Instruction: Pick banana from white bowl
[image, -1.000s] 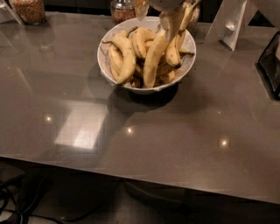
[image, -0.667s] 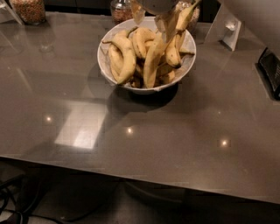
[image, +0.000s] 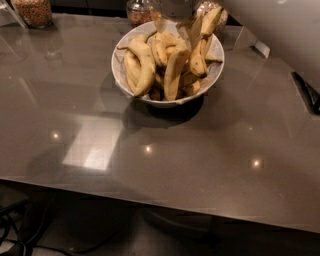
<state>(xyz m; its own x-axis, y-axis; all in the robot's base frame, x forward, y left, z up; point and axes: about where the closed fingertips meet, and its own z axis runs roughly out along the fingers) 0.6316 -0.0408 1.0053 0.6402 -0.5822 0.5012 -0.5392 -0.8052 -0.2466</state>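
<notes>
The white bowl (image: 216, 71) stands on the grey table at the back centre, full of bananas. The banana (image: 175, 71), long, almost straight and yellow with faint brown marks, leans steeply in the middle of the pile with its top end pointing up at the gripper. Shorter, curved bananas (image: 142, 62) lie around it. My gripper (image: 176, 20) hangs at the top edge of the view, right over the back of the bowl and just above the banana's top end. Its upper part is cut off by the frame.
Glass jars stand behind the bowl (image: 137, 11) and at the far left corner (image: 34, 11). A white part of my arm (image: 280, 25) fills the upper right. A dark object (image: 306, 92) lies at the right edge. The table's front edge (image: 150, 197) runs across the bottom.
The white arm part has spread further across the upper right corner. The gripper stays over the bowl and the long banana's top end sits slightly lower. The bowl has not moved.
</notes>
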